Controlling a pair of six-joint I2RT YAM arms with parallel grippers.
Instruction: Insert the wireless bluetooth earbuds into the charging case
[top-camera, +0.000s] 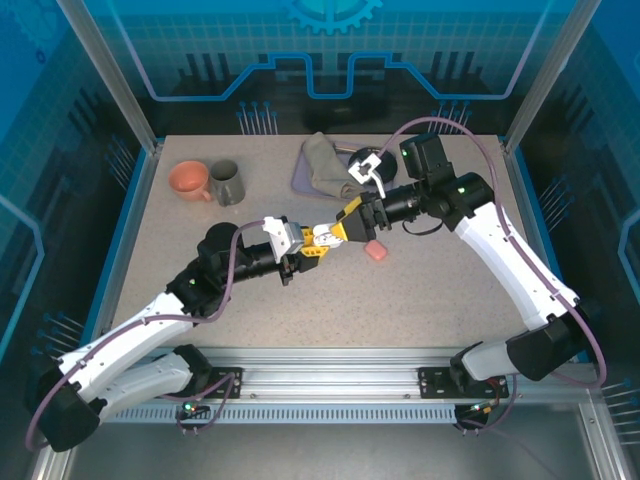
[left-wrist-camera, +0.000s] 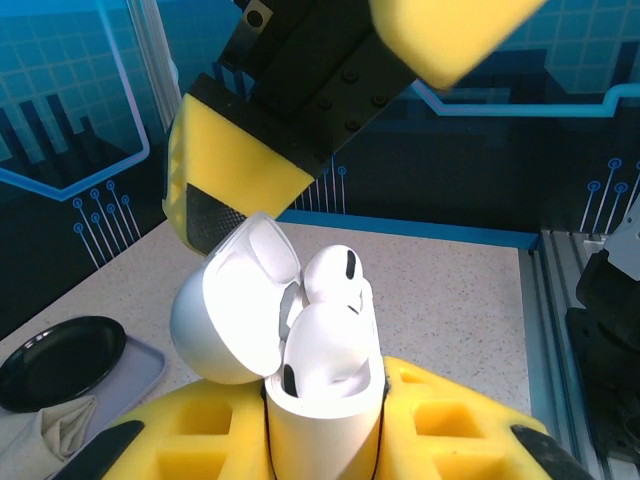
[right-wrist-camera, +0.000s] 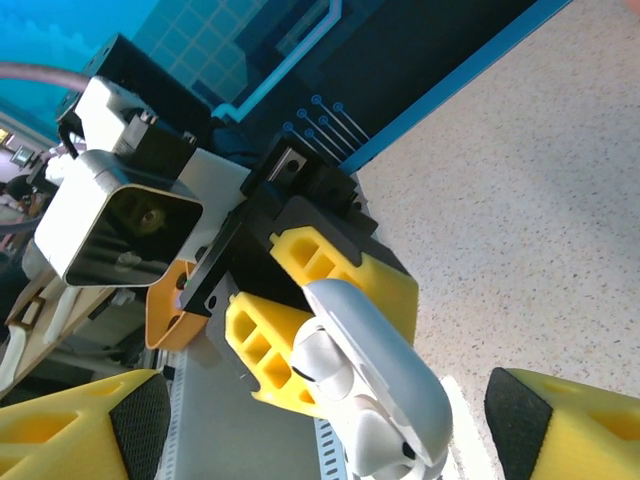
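A white charging case (left-wrist-camera: 322, 425) stands upright between the yellow fingers of my left gripper (left-wrist-camera: 325, 440), which is shut on it. Its lid (left-wrist-camera: 222, 322) hangs open to the left. Two white earbuds (left-wrist-camera: 333, 272) sit in the case, one (left-wrist-camera: 325, 345) lying across the mouth in front of the other. My right gripper (top-camera: 346, 228) is open just above the case; one of its yellow fingers (left-wrist-camera: 232, 185) is close over the lid. In the right wrist view the case (right-wrist-camera: 395, 365) lies between the wide-apart fingers (right-wrist-camera: 85, 425) of that gripper (right-wrist-camera: 320, 415).
A small salmon-pink item (top-camera: 377, 252) lies on the table right of the grippers. An orange mug (top-camera: 188, 180) and a grey mug (top-camera: 226, 183) stand at the back left. A tray (top-camera: 300, 180) with a cloth and a black plate (top-camera: 350, 160) sits at the back.
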